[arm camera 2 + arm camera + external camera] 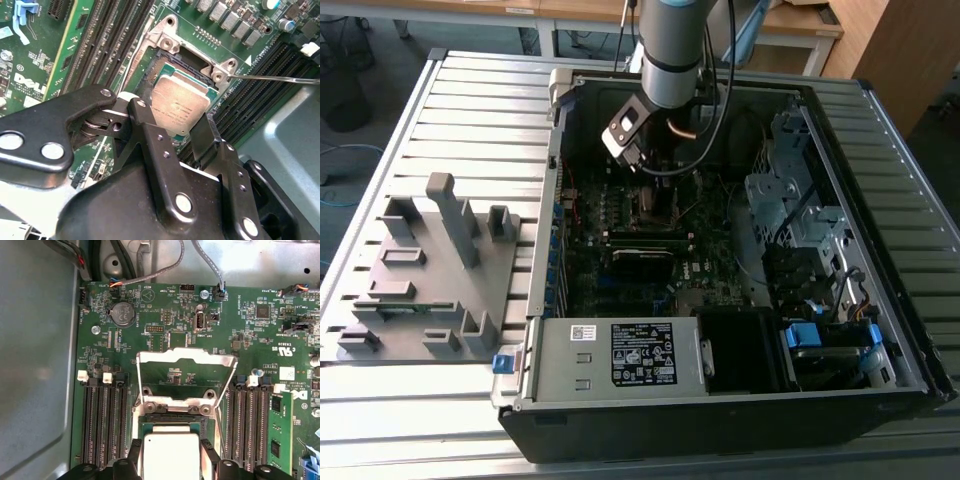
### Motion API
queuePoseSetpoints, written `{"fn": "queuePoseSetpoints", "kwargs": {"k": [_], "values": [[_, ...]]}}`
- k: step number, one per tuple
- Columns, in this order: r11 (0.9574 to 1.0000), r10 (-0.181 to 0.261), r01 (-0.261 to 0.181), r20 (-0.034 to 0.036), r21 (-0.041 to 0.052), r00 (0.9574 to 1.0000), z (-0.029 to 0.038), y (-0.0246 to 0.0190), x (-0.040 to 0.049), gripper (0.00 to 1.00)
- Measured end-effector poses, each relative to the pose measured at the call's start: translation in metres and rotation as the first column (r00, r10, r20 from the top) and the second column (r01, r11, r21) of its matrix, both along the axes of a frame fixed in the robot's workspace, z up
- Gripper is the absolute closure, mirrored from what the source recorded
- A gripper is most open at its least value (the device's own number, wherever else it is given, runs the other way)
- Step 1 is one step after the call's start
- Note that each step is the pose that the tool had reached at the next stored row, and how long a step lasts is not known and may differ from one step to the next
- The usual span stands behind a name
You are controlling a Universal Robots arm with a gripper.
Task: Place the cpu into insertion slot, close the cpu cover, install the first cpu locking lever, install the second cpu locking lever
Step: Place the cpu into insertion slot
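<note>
Cpu [181, 102], flat and grey-topped, is pinched between the fingers [146, 131] of the gripper [175, 127]. They clamp two opposite edges, so its face stays untouched. It lies level at the insertion slot [170, 421] — whether it already rests inside I cannot tell. The cpu cover [186, 357] stands tilted up on its hinge, on the side away from the gripper, leaving the opening free. A thin locking lever [280, 78] is swung aside, clear of the frame. In the exterior view the arm [670, 50] reaches into the far half of the open computer case [880, 130] — to the exterior view's right of a grey fixture tray [420, 280].
</note>
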State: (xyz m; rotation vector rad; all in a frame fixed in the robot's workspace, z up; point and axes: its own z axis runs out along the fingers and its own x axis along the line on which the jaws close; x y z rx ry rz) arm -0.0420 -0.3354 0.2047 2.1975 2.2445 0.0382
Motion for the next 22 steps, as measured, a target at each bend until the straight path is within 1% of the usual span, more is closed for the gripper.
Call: {"fn": "queuePoseSetpoints", "kwargs": {"k": [2,5,13,22], "values": [[1.0000,0.000,0.000,0.0000,-0.0003,1.0000,-0.0001,-0.0012,0.0000,0.46],[1.0000,0.000,0.000,0.0000,-0.0007,1.0000,-0.0011,-0.0016,-0.0003,0.46],[1.0000,-0.001,0.001,0.0001,-0.0015,1.0000,-0.0025,-0.0017,-0.0006,0.46],[1.0000,-0.002,0.002,0.0000,-0.0045,1.0000,-0.0046,-0.0024,-0.0008,0.46]]}}
